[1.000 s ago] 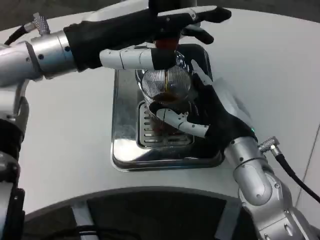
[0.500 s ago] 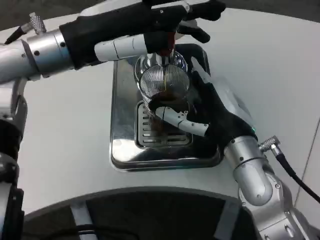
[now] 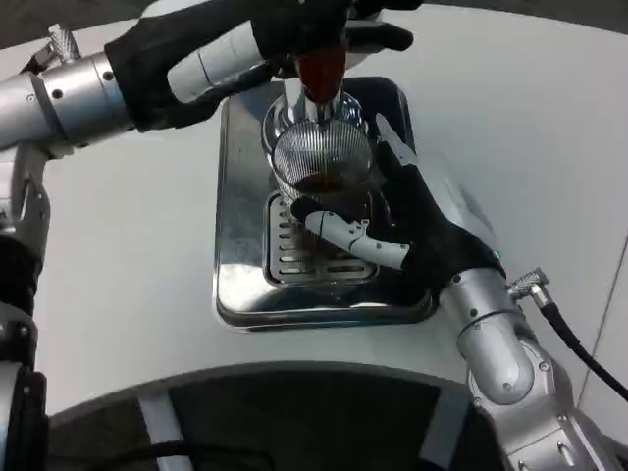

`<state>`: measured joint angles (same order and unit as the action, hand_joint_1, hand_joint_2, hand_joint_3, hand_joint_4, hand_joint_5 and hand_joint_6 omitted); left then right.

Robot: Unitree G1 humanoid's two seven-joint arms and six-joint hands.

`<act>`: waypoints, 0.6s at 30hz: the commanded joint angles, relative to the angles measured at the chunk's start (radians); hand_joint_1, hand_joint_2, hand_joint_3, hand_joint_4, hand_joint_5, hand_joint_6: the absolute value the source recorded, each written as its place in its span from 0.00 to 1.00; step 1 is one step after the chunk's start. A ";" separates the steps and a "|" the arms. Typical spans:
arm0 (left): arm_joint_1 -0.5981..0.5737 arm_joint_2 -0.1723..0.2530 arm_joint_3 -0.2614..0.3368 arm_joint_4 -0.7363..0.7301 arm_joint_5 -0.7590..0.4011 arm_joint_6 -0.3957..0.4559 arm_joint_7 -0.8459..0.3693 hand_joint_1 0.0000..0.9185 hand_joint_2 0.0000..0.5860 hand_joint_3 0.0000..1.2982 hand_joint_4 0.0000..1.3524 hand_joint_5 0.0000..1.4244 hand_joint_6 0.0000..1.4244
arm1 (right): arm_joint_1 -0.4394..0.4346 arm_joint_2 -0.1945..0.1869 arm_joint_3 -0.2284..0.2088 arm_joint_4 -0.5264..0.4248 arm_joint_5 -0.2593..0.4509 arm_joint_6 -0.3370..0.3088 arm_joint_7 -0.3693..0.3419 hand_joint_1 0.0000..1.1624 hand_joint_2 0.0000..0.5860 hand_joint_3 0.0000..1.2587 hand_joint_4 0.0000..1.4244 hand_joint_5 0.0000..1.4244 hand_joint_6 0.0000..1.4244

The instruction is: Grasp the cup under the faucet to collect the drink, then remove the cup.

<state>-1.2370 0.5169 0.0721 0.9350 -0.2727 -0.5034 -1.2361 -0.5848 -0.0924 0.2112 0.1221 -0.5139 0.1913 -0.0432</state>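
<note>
A ribbed clear glass cup (image 3: 324, 169) with brown drink in its bottom is held above the slotted grate of the steel drip tray (image 3: 240, 265), under the faucet (image 3: 312, 106). My right hand (image 3: 407, 226) wraps around the cup from the right, its fingers (image 3: 348, 234) curled across the cup's front. My left hand (image 3: 270, 44) reaches in from the upper left and grips the red tap handle (image 3: 321, 71) above the cup. The cup's base is hidden behind my right fingers.
The steel tray sits on the white table (image 3: 128, 285). The table's curved front edge (image 3: 294, 378) runs below the tray, with dark floor beyond. A black cable (image 3: 579, 343) trails from my right forearm.
My left hand and the red tap handle have moved up and back. More brown drink lies in the cup. My right hand has kept its hold on the cup.
</note>
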 commanded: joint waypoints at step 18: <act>0.053 0.019 0.092 -0.193 -0.095 0.228 -0.021 0.00 0.14 0.00 0.00 0.06 0.02 | 0.001 0.003 0.001 0.004 0.005 0.003 -0.012 0.38 0.32 0.00 0.00 0.00 0.00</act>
<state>-1.2043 0.5215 0.1511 0.7801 -0.3477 -0.2990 -1.2471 -0.5849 -0.0925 0.2092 0.1226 -0.5139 0.1921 -0.0454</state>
